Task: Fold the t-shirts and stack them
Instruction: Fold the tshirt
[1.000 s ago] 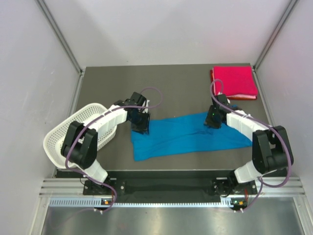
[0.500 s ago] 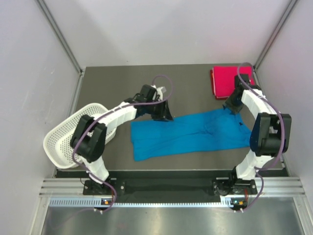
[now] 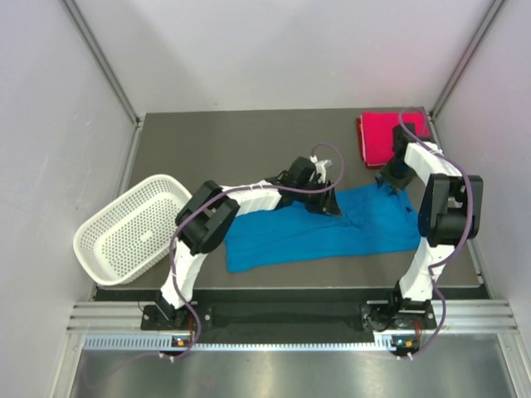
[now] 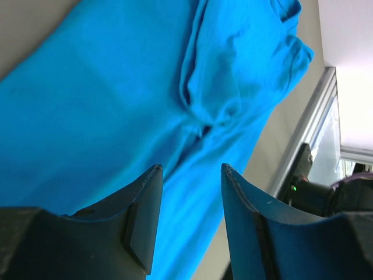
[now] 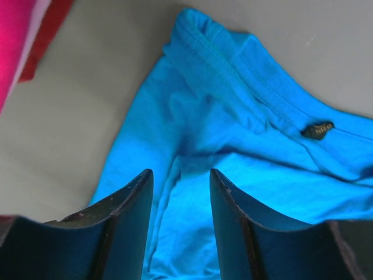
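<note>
The bright blue t-shirt (image 3: pixel 315 230) lies spread lengthwise across the middle of the table, with its collar and a small dark label (image 5: pixel 317 129) at the right end. The pink-red t-shirt (image 3: pixel 383 138) lies folded at the back right corner. My left gripper (image 3: pixel 325 201) hovers over the middle of the blue shirt's back edge, open, and only blue cloth (image 4: pixel 116 87) shows past its fingertips. My right gripper (image 3: pixel 394 176) stands open over the blue shirt's back right corner, near the collar (image 5: pixel 221 55). Its empty jaws point at a crease; pink-red cloth (image 5: pixel 17 29) shows at the upper left.
A white mesh basket (image 3: pixel 133 228) sits at the table's left edge. Bare grey tabletop (image 3: pixel 241 141) stretches behind the blue shirt. The table's front rail (image 4: pixel 317 116) and my other arm show in the left wrist view.
My left gripper has swept right along the blue shirt's back edge from its left end to the middle, opening wider. The right gripper moved back to the shirt's right corner and opened.
</note>
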Controlling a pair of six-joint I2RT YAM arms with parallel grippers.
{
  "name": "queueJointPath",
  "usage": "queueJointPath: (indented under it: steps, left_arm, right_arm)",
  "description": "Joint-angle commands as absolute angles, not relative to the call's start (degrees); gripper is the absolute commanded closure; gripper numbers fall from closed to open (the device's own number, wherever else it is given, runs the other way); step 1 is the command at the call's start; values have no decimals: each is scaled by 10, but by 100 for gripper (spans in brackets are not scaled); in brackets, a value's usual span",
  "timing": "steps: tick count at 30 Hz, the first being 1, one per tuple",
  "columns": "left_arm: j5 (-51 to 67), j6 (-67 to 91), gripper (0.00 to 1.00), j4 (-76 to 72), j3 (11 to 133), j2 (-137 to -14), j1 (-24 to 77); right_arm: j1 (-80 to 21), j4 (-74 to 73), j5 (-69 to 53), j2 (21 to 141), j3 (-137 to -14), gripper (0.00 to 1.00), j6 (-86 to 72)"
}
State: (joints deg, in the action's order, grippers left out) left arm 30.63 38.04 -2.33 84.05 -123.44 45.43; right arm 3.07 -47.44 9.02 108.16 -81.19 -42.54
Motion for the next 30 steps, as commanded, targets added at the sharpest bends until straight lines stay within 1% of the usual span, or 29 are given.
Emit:
queueJointPath:
  steps: [1, 4, 6, 7, 8, 10, 11, 16, 18, 19, 22, 23, 25, 26, 30]
  left_arm:
    - [310, 385, 50, -89, 881, -1262, 461]
    - [310, 385, 50, -86, 910, -1290, 468]
    - [309, 384, 50, -81, 924, -1306, 472]
    - [308, 381, 50, -77, 938, -1314, 473]
    - [311, 381, 50, -73, 951, -1325, 475]
    - [313, 379, 50, -68, 962, -1335, 476]
    - [315, 378, 50, -67, 966, -1342, 475]
    - [318, 376, 51, -69, 979, -1353, 479]
    - [324, 376, 54, -69, 983, -1361, 480]
    - [328, 379, 57, -69, 985, -1362, 481]
    - [338, 383, 71, -72, 988, -1369, 481]
    - [340, 385, 84, -73, 988, -1368, 481]
    - [344, 391, 97, -77, 986, -1369, 482]
    - [346, 394, 100, -79, 985, -1368, 482]
    - [341, 394, 100, -67, 988, -1361, 483]
  right_arm:
    - [33, -482, 97, 1101, -838, 56, -443]
    - [33, -479, 93, 1108, -840, 60, -447]
    - [33, -475, 93, 1107, -838, 66, -449]
    - [33, -469, 91, 1104, -836, 70, -448]
    - [34, -465, 90, 1100, -832, 82, -448]
    - [33, -460, 90, 1097, -830, 92, -446]
    - [33, -455, 87, 1094, -829, 100, -446]
    - [32, -444, 85, 1087, -819, 100, -436]
    - [31, -438, 84, 1085, -817, 100, -430]
    - [30, -436, 83, 1086, -818, 100, -426]
    - [26, -432, 83, 1079, -820, 100, -413]
    - [23, -428, 83, 1078, -820, 100, -408]
    - [11, -425, 97, 1074, -825, 100, -399]
    - [9, -427, 102, 1075, -828, 100, -393]
    - [4, -417, 99, 1076, -824, 100, -381]
